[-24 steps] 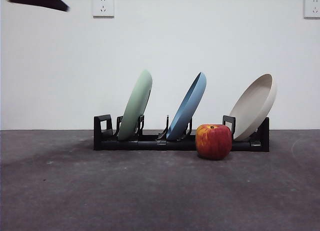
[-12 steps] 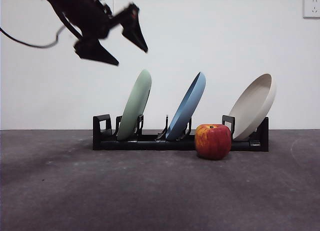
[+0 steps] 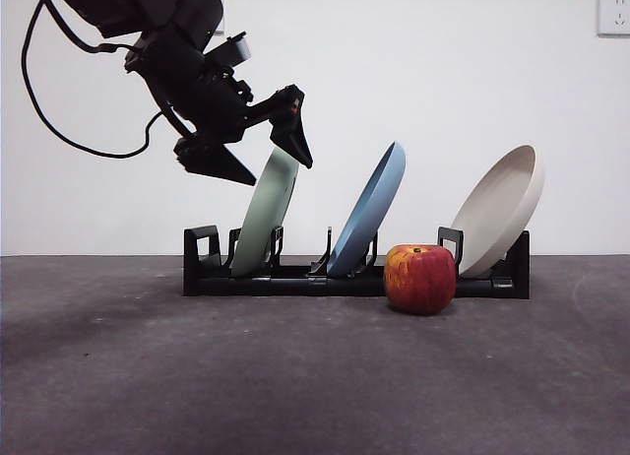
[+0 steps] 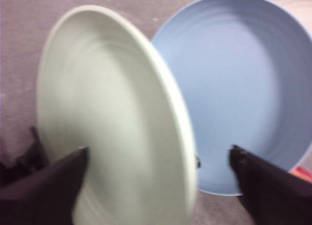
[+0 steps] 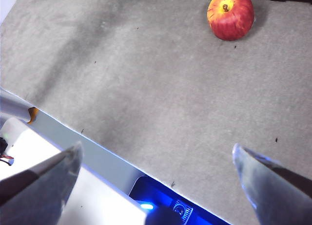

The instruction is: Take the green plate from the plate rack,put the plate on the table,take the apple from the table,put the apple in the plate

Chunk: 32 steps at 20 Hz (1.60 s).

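Dark grey tabletop [image 3: 295,376] runs back to a white wall. Over it the left pincer [image 3: 264,152] hangs spread, one jaw on each side of the green plate's [image 3: 266,214] top edge. That plate leans in the plate rack [image 3: 295,278] beside a blue plate [image 3: 372,209]. Farther along, the apple [image 3: 420,278] sits before the rack. The right pincer [image 5: 156,157] waits spread.

Matte green plate [image 3: 264,217] and blue plate [image 3: 369,209]; glossy red apple [image 3: 420,278]; rough, speckled grey worktop [image 3: 295,376]; black plastic-looking plate rack [image 3: 295,280].
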{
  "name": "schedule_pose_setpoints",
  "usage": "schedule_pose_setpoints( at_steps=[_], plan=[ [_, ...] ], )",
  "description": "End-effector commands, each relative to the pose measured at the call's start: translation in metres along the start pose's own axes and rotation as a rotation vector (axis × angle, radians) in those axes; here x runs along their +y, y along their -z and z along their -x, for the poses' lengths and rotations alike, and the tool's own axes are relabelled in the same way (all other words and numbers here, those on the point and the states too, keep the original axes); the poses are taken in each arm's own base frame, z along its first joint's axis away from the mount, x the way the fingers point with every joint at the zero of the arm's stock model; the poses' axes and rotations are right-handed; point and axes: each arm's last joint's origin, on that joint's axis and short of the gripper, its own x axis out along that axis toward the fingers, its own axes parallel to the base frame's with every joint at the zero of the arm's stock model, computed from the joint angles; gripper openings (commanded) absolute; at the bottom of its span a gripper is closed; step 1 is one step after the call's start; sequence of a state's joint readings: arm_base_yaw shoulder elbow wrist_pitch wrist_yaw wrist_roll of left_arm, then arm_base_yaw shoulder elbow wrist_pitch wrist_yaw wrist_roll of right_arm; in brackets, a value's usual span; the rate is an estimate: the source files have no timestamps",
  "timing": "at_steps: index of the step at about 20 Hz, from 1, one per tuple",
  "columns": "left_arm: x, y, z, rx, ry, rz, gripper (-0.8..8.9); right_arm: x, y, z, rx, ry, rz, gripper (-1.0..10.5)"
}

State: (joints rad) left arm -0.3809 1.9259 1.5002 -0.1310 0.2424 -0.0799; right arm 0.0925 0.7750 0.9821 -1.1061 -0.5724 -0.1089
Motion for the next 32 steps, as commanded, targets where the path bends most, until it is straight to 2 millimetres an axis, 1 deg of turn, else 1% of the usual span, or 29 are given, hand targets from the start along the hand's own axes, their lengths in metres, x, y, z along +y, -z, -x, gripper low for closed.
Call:
schedule_pose_setpoints(
  at_steps=[1, 3, 6, 8, 9, 14, 18, 22, 24, 26, 29, 30, 32],
  plan=[
    [-0.001, 0.000, -0.001, 0.001, 0.004, 0.004, 1.16, 0.001, -0.001, 0.001, -0.006, 0.001, 0.000, 6.3],
    [-0.002, 0.002, -0.002, 0.018, 0.007, 0.007, 0.58, 0.001, -0.001, 0.001, -0.006, 0.001, -0.001, 6.3],
    [-0.003, 0.004, -0.001, 0.040, 0.019, 0.013, 0.58, 0.001, -0.001, 0.001, -0.006, 0.001, -0.001, 6.3],
    [-0.004, 0.004, -0.001, 0.047, 0.070, 0.015, 0.51, 0.001, -0.001, 0.001, -0.006, 0.001, 0.000, 6.3],
    [-0.004, 0.004, -0.001, 0.049, 0.081, 0.016, -0.19, 0.001, -0.001, 0.001, -0.006, 0.001, 0.000, 6.3],
    [-0.007, 0.003, 0.000, 0.045, 0.085, 0.012, -0.08, 0.001, -0.001, 0.001, -0.006, 0.001, 0.000, 6.3],
    [-0.011, -0.008, 0.015, 0.009, 0.084, 0.002, -0.08, 0.001, -0.001, 0.001, -0.006, 0.001, 0.003, 6.3],
    [-0.018, -0.024, 0.039, -0.045, 0.088, -0.014, -0.08, 0.001, -0.001, 0.001, -0.006, 0.001, 0.003, 6.3],
    [-0.023, -0.032, 0.054, -0.064, 0.090, -0.024, -0.08, 0.001, -0.001, 0.001, -0.006, 0.001, 0.003, 6.3],
    [-0.030, -0.039, 0.077, -0.070, 0.093, -0.052, -0.08, 0.001, -0.001, 0.001, -0.006, 0.000, 0.003, 6.3],
    [-0.055, -0.042, 0.117, -0.033, 0.099, -0.178, -0.08, 0.001, -0.001, 0.001, -0.006, 0.001, 0.003, 6.3],
    [-0.064, -0.041, 0.130, -0.016, 0.077, -0.215, -0.08, 0.001, -0.001, 0.001, -0.006, 0.001, 0.003, 6.3],
    [-0.087, -0.035, 0.155, 0.037, 0.023, -0.317, -0.08, 0.001, -0.001, 0.001, -0.006, 0.001, 0.002, 6.3]
  ],
)
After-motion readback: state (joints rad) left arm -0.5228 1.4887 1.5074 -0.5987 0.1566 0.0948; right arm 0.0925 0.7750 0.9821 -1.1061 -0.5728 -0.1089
